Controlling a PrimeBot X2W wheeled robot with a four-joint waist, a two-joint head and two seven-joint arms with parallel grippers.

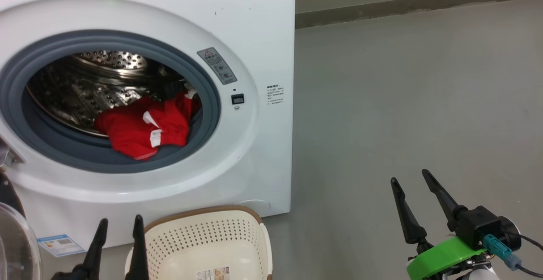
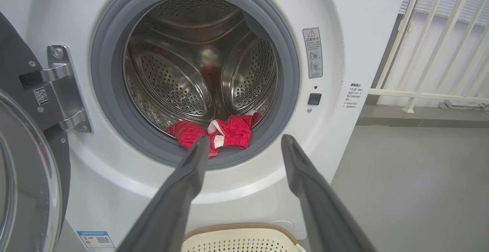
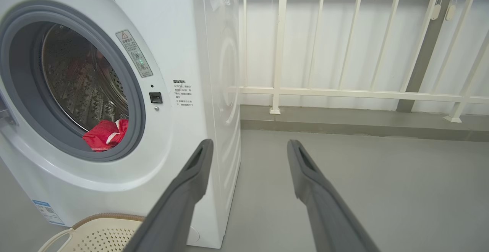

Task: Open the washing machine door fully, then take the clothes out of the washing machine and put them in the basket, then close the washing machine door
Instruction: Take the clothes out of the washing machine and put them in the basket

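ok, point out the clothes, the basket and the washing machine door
clothes (image 1: 144, 129): head view, middle of the red heap.
basket (image 1: 203, 239): head view, perforated back wall.
washing machine door (image 2: 26, 175): left wrist view, glass bowl.

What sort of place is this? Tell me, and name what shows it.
Probably a laundry corner, perhaps on an enclosed balcony: a white front-loading washing machine with red clothes inside, a cream basket before it, and a white railing beside it.
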